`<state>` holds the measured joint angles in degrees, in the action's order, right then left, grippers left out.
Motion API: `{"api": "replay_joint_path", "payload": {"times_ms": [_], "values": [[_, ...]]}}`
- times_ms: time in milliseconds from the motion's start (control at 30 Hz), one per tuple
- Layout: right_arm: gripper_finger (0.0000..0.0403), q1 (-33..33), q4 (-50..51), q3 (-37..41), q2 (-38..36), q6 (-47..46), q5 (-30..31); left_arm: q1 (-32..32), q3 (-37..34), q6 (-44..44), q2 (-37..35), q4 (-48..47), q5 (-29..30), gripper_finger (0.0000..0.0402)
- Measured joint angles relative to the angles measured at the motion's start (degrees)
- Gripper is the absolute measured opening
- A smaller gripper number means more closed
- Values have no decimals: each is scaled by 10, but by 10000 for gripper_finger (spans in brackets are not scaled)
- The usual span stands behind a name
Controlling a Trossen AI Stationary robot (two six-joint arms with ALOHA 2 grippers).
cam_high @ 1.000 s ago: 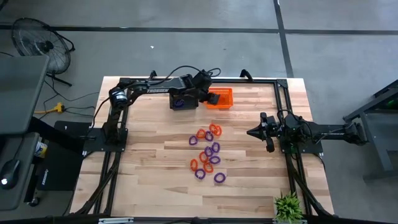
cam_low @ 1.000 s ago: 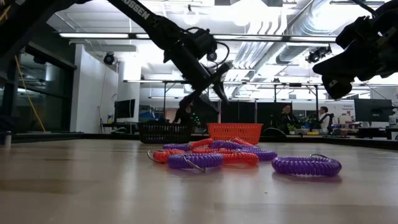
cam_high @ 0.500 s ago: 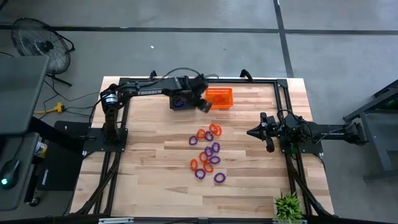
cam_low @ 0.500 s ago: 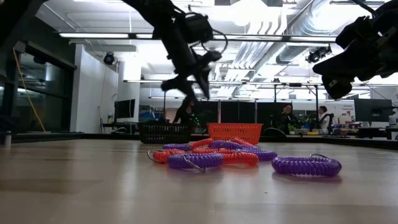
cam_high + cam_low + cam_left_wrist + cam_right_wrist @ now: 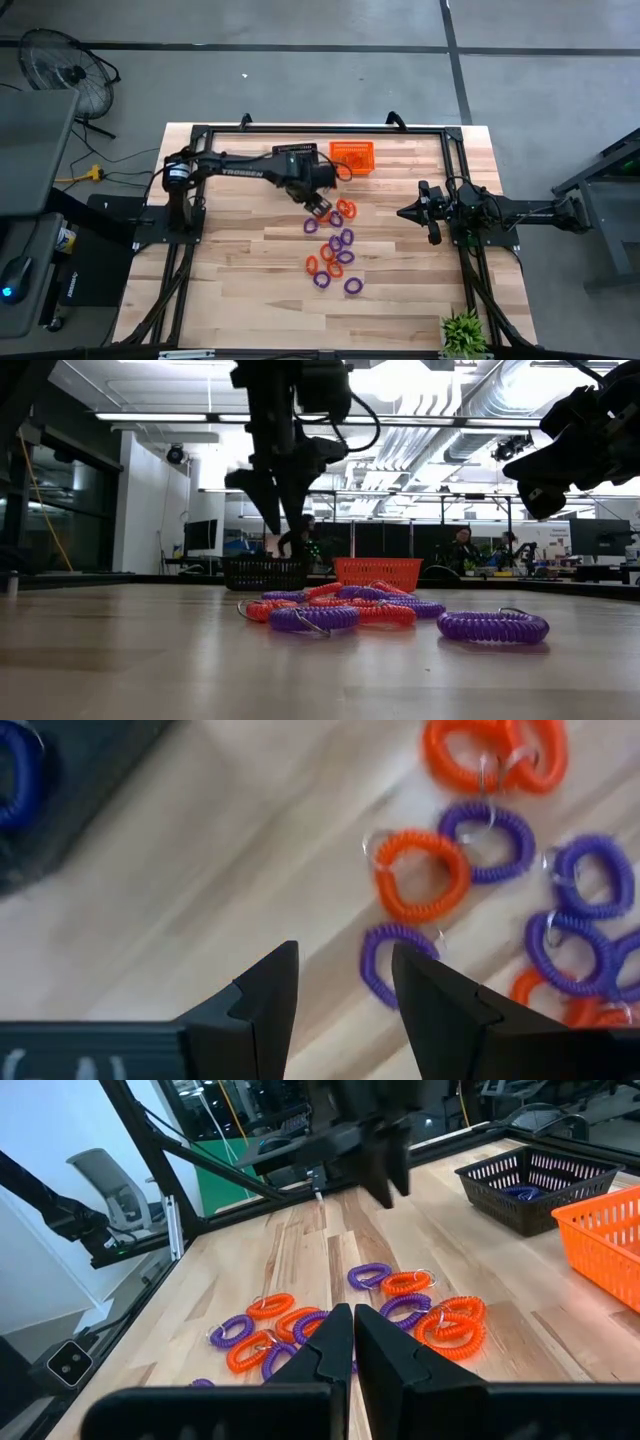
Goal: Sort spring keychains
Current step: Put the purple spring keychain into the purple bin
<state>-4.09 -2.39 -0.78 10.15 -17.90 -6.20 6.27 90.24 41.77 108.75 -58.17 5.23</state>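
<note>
Top-down layout, w/ clock directions read on the overhead view. Left gripper [image 5: 319,205] hangs over the table [image 5: 230,260] just above the far edge of the spring keychains [image 5: 333,247], fingers parted by a modest gap and holding nothing. Seen from its wrist, a purple keychain [image 5: 397,963] lies directly ahead of the finger gap, w/ an orange keychain [image 5: 423,874] just beyond it; neither is touched. The cluster of purple and orange coils spreads from the gripper toward 5 o'clock, approx. at table centre, loops touching or overlapping. One purple loop [image 5: 493,625] lies a little apart at the near edge of the group.

Black basket [image 5: 537,1183] and orange basket [image 5: 352,157] stand side by side at the 12 o'clock edge, well apart from the pile; something blue-purple shows inside the black one.

Right gripper [image 5: 405,213] waits at 3 o'clock, off the pile, fingers closed together and empty.
</note>
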Motion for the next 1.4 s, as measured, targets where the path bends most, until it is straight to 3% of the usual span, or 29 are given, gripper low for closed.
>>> {"api": "replay_joint_path", "payload": {"times_ms": [367,867,1400], "values": [[11,0,0,0,0,0,0,-46,0,110,0,-6,2,161],[11,0,0,0,0,0,0,-44,0,147,75,-14,-95,161],[11,0,0,0,0,0,0,-40,0,164,87,2,-76,161]]}}
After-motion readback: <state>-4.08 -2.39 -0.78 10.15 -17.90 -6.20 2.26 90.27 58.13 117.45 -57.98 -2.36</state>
